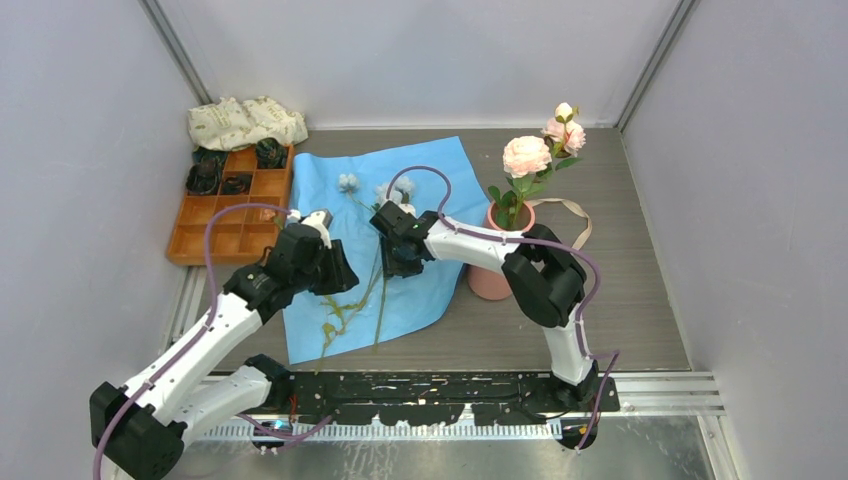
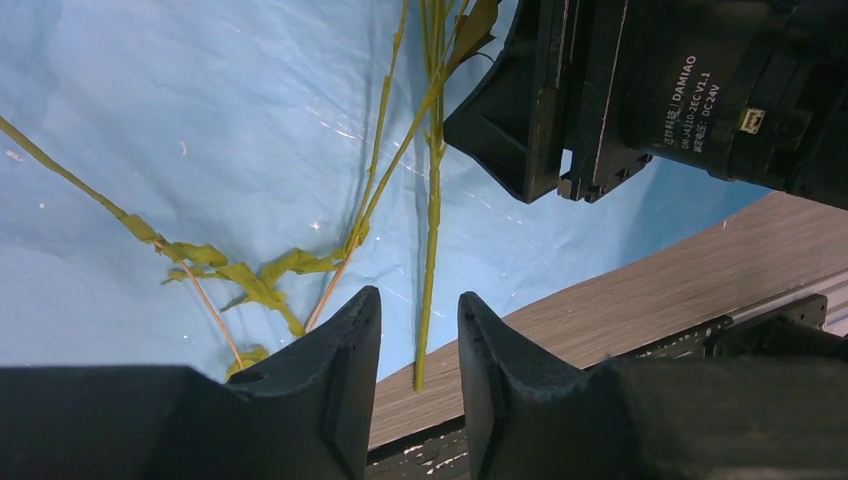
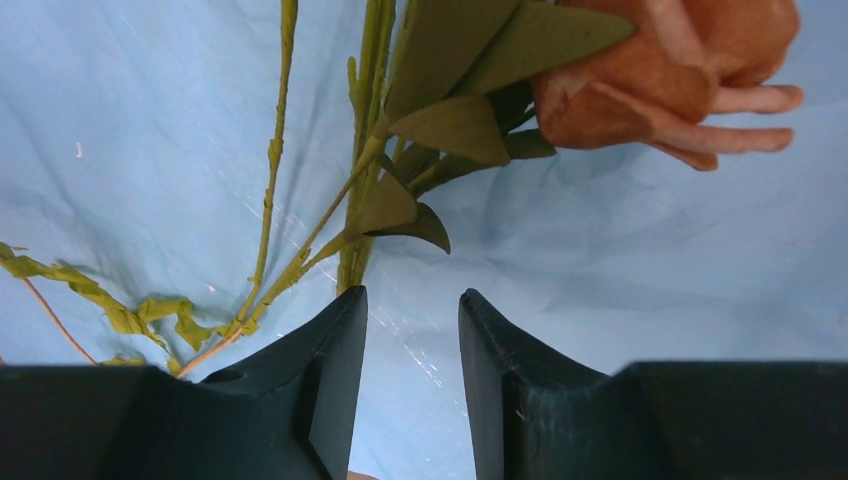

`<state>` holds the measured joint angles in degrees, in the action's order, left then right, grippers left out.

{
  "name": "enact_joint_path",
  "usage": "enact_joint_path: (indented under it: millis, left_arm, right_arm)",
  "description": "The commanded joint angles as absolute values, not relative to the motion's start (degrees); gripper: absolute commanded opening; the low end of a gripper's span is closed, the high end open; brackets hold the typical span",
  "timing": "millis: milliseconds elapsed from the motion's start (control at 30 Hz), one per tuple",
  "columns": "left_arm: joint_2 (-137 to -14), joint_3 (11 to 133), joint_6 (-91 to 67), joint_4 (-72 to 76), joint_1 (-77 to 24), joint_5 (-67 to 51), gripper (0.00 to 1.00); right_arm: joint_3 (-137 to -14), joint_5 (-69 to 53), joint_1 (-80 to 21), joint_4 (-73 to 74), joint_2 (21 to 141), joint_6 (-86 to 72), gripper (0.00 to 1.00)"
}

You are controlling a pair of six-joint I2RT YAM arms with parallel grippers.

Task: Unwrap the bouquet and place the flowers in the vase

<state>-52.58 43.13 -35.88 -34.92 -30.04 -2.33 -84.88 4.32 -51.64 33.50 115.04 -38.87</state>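
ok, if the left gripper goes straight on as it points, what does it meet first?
Probably the loose green stem on the blue paper, which lies in line between the open jaws of the left gripper; depth is unclear.

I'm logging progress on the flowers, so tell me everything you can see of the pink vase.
The vase is a plain, matte salmon-pink cylinder, standing upright on the grey wood table just right of the blue paper. Pink and cream roses with green leaves already stand in its mouth. The right arm's elbow crosses in front and hides its lower right side. A beige ribbon lies behind it.
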Motion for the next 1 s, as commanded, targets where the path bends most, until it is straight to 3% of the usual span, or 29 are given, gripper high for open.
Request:
enact_joint_path:
  millis: [0,533,600,733,967]
  left_arm:
    - [-51.5,42.8,-36.4,-30.2,-30.3,-3.2,0.35]
    - [-52.4,41.0,-36.6,-28.7,-30.3,-2.5,0.35]
    - [-52.5,41.3,-36.5,-28.8,-30.3,-2.5,0.35]
    - [-52.7,41.8,-36.3,-28.8,-30.3,-2.5,0.35]
    - [-53.9,42.3,-36.3,-28.1,-30.3,-1.8,0.34]
  right_arm:
    - [-87.7,3.3,-51.9,30.9,115.1,-41.4,0.45]
    - [-91.3,1.1,-52.3,30.2,120.7,-43.1,0.41]
    - [-91.3,1.7,-52.3,30.5,121.1,-43.2,0.35]
    - [-93.2,4.8,-52.3,33.8,121.1,-41.7,0.03]
    - [-101.6,20.9,-53.1,47.6,117.3,-35.7,0.01]
